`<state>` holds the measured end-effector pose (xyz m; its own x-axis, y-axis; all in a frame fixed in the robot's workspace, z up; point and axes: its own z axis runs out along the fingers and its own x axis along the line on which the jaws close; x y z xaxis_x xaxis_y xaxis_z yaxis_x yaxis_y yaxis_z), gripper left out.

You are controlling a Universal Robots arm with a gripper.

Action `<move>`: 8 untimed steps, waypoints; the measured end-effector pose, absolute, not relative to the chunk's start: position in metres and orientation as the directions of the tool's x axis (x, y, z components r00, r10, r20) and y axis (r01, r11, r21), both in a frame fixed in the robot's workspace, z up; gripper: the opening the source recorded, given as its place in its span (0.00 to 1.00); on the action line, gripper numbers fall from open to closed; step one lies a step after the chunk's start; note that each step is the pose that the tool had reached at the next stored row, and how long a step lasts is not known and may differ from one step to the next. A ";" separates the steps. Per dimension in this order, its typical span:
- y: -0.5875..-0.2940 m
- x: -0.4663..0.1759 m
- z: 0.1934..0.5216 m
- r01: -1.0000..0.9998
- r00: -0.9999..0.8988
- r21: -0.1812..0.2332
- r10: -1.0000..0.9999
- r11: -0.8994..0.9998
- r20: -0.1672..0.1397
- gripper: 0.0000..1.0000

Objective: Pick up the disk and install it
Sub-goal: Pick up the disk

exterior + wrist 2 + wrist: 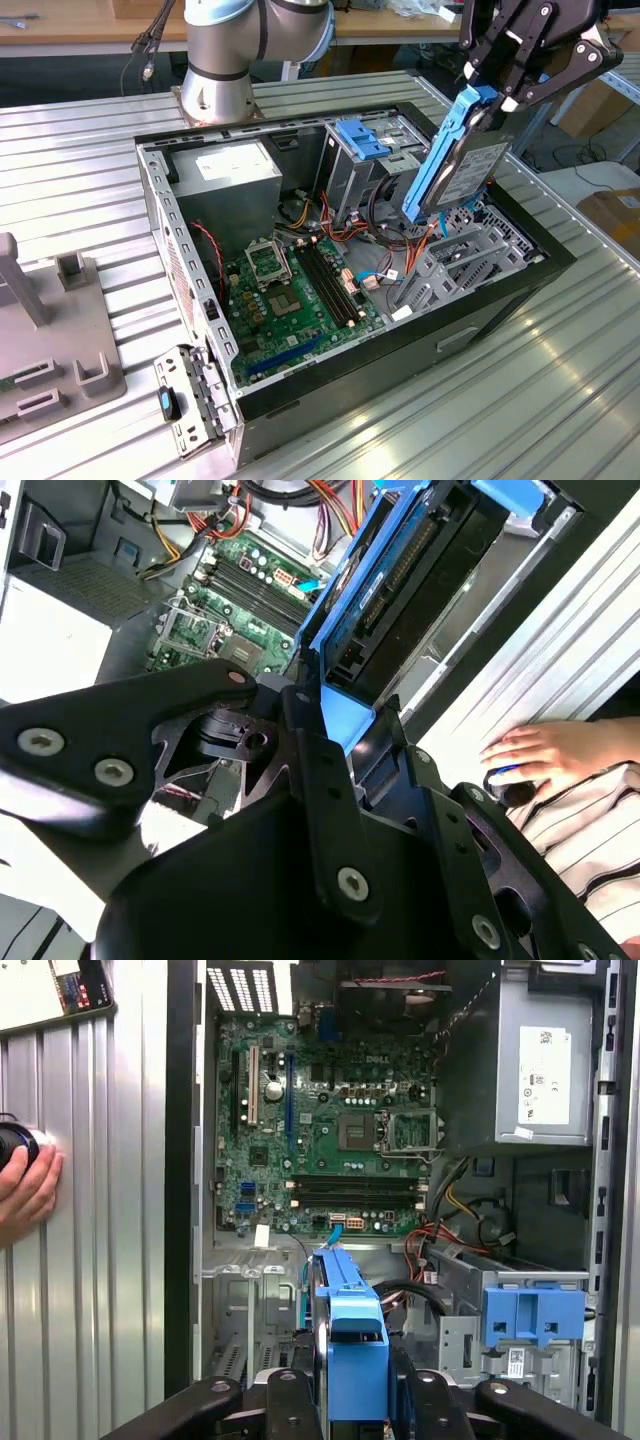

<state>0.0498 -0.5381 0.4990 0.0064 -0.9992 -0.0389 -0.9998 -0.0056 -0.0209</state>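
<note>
Arm [215, 60] high, jaws tilted down, clamped tight.

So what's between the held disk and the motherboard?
Loose red and orange cables lie between the disk in the end effector and the motherboard, in the exterior view.

The arm [222, 55] is silver-grey with a pale blue joint cap [215, 11], its round base [210, 102] beside the case [480, 312]. The gripper [490, 92] is black, its angular links studded with silver screws [352, 883].

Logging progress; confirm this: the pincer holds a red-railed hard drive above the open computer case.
Not quite: the hard drive has blue rails, not red, as the exterior view shows; the pincer does hold it above the open computer case.
</note>
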 end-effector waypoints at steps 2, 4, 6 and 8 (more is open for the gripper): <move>-0.550 0.050 0.499 -1.000 0.006 -0.021 -0.999 -0.005 -0.042 0.36; -0.555 0.050 0.499 -1.000 0.006 -0.021 -0.999 -0.005 -0.047 0.36; -0.555 0.050 0.499 -1.000 0.006 -0.021 -0.999 -0.005 -0.047 0.36; -0.555 0.050 0.505 -1.000 0.006 -0.021 -0.999 -0.005 -0.049 0.36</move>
